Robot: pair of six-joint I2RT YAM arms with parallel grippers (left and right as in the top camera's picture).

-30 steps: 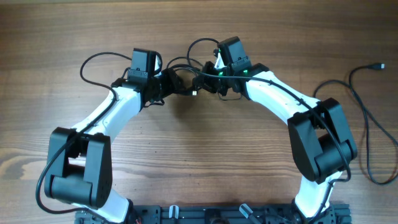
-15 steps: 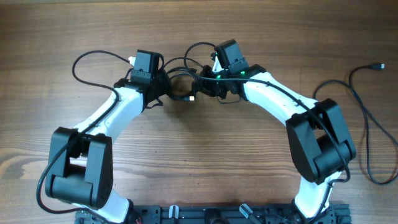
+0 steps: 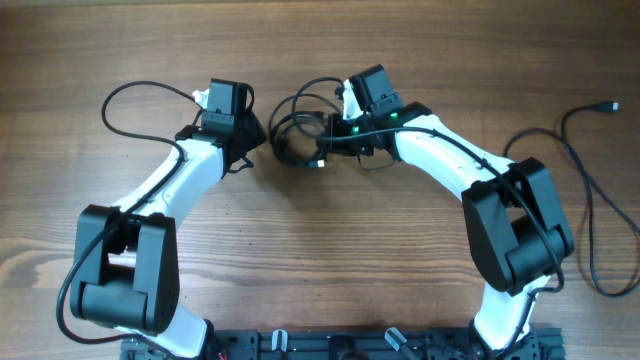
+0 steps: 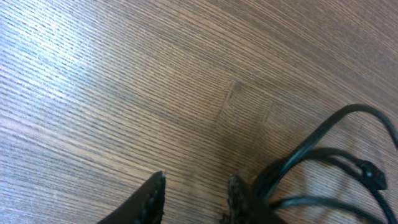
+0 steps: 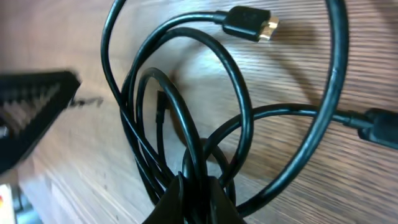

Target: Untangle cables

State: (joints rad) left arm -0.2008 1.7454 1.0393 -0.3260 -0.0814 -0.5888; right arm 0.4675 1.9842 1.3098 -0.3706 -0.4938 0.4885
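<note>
Black cables (image 5: 193, 155) clamped in right jaws (tips pinched together); left jaws apart beside them

table (image 4: 124, 74): grained wood, matt | cables (image 5: 239, 87): smooth glossy black plastic | plug tip (image 5: 269, 26): shiny metal

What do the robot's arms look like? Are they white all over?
Not all over. The left arm and right arm are smooth white tubes with chunky black joints. Thin black wires run along them. Little green lights glow on the right wrist. The left gripper and right gripper are black.
</note>
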